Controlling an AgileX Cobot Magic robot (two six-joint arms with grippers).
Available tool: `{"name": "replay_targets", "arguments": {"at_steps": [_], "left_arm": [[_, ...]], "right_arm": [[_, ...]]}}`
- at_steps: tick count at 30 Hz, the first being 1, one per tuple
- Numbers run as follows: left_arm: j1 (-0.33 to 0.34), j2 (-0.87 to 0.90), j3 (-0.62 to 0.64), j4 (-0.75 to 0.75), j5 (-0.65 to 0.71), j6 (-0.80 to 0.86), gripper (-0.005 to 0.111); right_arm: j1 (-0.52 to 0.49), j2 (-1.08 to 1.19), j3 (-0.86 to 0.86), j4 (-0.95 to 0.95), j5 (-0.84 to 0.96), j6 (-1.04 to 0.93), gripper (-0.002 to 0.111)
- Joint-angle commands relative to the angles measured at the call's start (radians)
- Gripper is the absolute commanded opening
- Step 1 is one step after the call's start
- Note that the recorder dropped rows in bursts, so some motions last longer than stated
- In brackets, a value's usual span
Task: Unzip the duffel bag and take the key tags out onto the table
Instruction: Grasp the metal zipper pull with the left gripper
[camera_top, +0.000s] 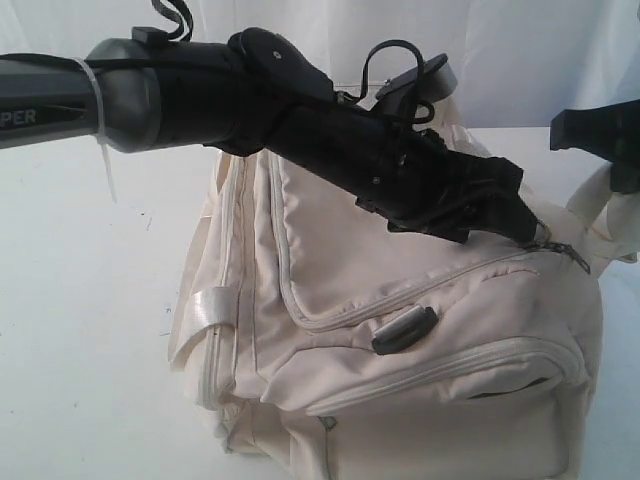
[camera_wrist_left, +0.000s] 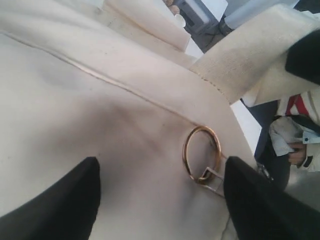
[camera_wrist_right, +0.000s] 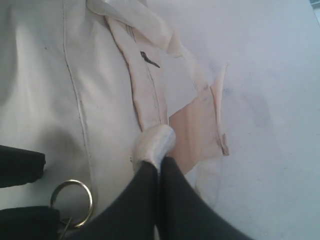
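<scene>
The left tool (camera_wrist_left: 162, 170), wide open and empty, hangs just above the bag (camera_top: 400, 270) on the surface (camera_top: 80, 300), with the zip ring (camera_wrist_left: 201, 152) lying between its fingers (camera_wrist_left: 260, 200), nearer one of them, while the right tool (camera_wrist_right: 159, 164) pinches a strap (camera_wrist_right: 152, 142) close beside.

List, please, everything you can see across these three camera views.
broad flat white tabletop: one, white, under everything.
large cream-white fabric duffel bag: one, cream-white, on the tabletop.
round gold metal ring: one, gold, on a zip pull atop the bag.
black plastic buckle: one, black, on the bag's side.
shiny satin strap: one, white, bag's left end, exterior view.
cream webbing strap: one, cream, lifted at the opposite end.
person in red-striped top: one, beyond the tabletop.
key tags: none visible.
left gripper: one, black, open, by the ring.
right gripper: one, black, shut on the webbing strap.
</scene>
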Motion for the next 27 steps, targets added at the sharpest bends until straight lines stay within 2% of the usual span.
{"name": "replay_targets", "arguments": {"at_steps": [1,7,11,14,23,27], "left_arm": [[-0.003,0.005,-0.006,-0.094,0.032,0.051,0.066],[-0.003,0.005,-0.006,-0.242,0.062,0.193,0.064],[-0.003,0.005,-0.006,-0.244,0.064,0.21,0.064],[-0.003,0.011,-0.006,-0.244,0.064,0.21,0.06],[-0.003,0.027,-0.006,-0.242,0.073,0.21,0.036],[-0.003,0.027,-0.006,-0.242,0.075,0.231,0.021]], "right_arm": [[0.0,-0.024,-0.012,-0.055,-0.06,0.005,0.0],[0.0,-0.024,-0.012,-0.061,-0.06,0.005,0.0],[0.0,-0.024,-0.012,-0.061,-0.062,0.005,0.0],[0.0,-0.024,-0.012,-0.061,-0.062,0.005,0.0],[0.0,-0.024,-0.012,-0.061,-0.062,0.005,0.0],[0.0,-0.024,-0.012,-0.061,-0.062,0.005,0.0]]}}
